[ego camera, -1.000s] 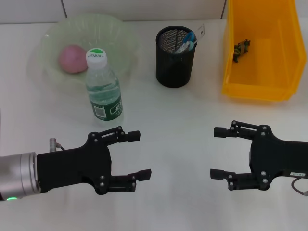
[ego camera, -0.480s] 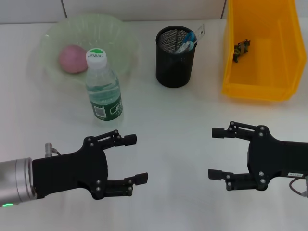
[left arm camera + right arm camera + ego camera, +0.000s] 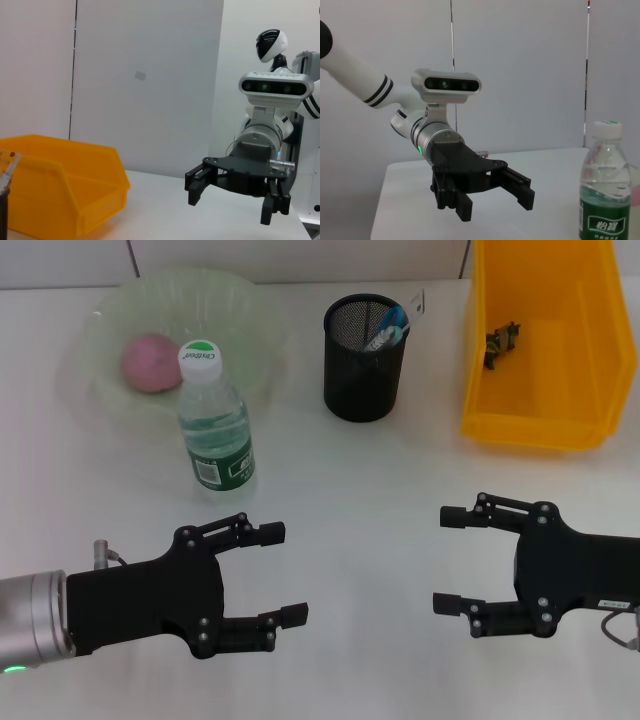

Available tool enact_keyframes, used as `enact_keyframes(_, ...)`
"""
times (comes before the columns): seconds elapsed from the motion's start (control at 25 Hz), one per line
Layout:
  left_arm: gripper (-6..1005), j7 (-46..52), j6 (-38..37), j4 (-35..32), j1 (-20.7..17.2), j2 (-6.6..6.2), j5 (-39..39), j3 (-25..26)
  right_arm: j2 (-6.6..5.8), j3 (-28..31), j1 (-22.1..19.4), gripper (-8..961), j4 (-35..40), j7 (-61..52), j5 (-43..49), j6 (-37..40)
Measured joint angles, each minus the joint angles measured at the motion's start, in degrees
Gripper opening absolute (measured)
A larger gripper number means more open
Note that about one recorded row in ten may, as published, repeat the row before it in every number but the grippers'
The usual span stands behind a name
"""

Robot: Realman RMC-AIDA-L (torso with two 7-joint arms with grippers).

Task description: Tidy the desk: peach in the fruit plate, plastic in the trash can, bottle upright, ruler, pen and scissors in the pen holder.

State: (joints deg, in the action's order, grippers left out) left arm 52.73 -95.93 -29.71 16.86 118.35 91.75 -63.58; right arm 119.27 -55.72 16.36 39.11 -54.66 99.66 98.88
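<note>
A: Anything left to pick up?

B: Seemingly not. Can see the peach point(image 3: 150, 362) lying in the fruit plate point(image 3: 235, 325), far left on the desk point(image 3: 340, 470). Found the bottle point(image 3: 213, 430) standing upright just in front of that plate, cap on top. Spotted the plastic point(image 3: 500, 343) inside the yellow trash can point(image 3: 520, 430), far right.

A: And the pen holder point(image 3: 362, 375)?

B: Sitting between plate and trash can, with a blue scissors handle point(image 3: 393, 320) and the tip of a ruler point(image 3: 415, 302) poking above the rim. Hard to pick out the pen among them.

A: Holding anything?

B: Nothing. Left gripper point(image 3: 288, 572) spread wide and empty, hovering at the near edge, a little in front of the bottle. Right gripper point(image 3: 445, 558) likewise wide open and empty, level with it, well apart.

A: So, probably time to park. How best?

B: Pull both arms straight back toward the body, no sideways sweep. Mind the left one especially: nearest to the bottle, tall and narrow, likely to topple at a nudge. Keep the fingers apart and clear of the desk while retreating. Worth a final look into the pen holder to confirm the pen before calling it finished.
</note>
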Motion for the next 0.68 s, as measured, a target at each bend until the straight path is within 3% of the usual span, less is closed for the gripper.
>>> enact_keyframes(0.68,846,0.0,-0.7,-0.1,0.0,-0.06,0.0,0.1,0.09,0.0,0.0,838,0.1,-0.1,-0.1,0.2)
